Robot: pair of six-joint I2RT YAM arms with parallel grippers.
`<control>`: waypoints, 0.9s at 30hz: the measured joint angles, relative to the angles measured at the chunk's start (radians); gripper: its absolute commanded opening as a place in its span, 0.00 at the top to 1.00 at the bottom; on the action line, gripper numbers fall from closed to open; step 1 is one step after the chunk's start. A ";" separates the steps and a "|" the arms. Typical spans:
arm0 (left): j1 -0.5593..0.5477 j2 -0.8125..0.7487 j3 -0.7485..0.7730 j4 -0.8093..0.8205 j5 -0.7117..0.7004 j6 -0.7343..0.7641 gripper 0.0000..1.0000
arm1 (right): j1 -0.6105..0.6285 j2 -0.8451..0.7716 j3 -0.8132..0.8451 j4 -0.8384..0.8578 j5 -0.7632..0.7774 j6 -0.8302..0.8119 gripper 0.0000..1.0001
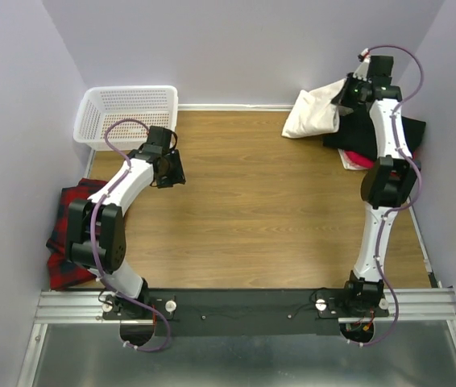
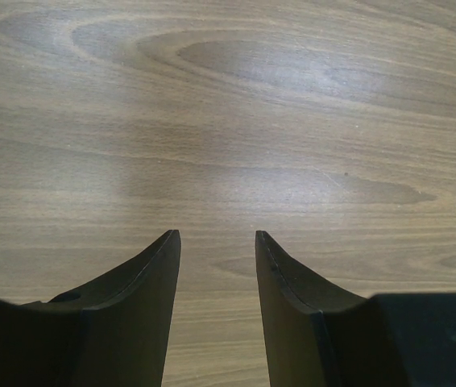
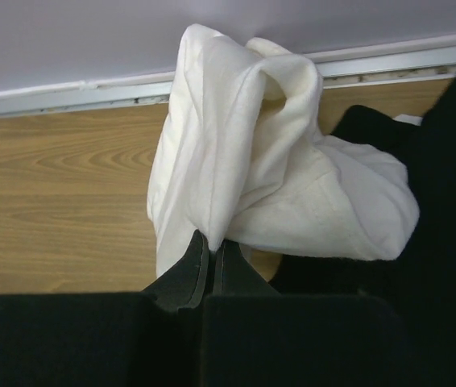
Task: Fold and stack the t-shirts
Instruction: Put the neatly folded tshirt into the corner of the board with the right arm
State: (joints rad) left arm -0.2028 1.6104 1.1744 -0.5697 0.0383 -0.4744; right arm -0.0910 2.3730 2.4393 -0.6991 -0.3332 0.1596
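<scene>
Right tool (image 3: pixel 212 248) clamped tight on a bunched fold of the white shirt (image 3: pixel 276 177) — cloth hoisted into a peak, the remainder slumped against the black shirt (image 3: pixel 445 210). The heap sits at the back of the counter (image 1: pixel 252 210), at the end opposite the basket (image 1: pixel 127 113); a sliver of red shirt (image 1: pixel 359 160) shows from under the black one. Left tool (image 2: pixel 216 242) parted, nothing between its fingers, over bare wood just in front of the basket.

Step in hand, as I read it: draw the white shirt onto the black one, to stack it. Keep it low and slow so the black shirt isn't dragged along; a second grip on a free edge would help flatten it.

White cloth: thick, soft, matte, rounded folds. Black: flat, light-swallowing. Counter: smooth wood-grain. Basket: rigid white lattice.
</scene>
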 measured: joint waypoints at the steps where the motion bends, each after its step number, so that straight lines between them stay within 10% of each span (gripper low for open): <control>1: 0.000 0.006 0.004 0.000 0.000 0.000 0.49 | -0.013 -0.003 0.000 0.000 0.003 0.000 0.99; 27: 0.000 0.079 0.061 0.018 0.005 0.019 0.51 | -0.302 -0.282 -0.312 0.022 0.086 0.042 0.99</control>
State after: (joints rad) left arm -0.2028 1.6890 1.2350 -0.5522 0.0437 -0.4557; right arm -0.3927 2.0907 2.1277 -0.6769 -0.2474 0.2012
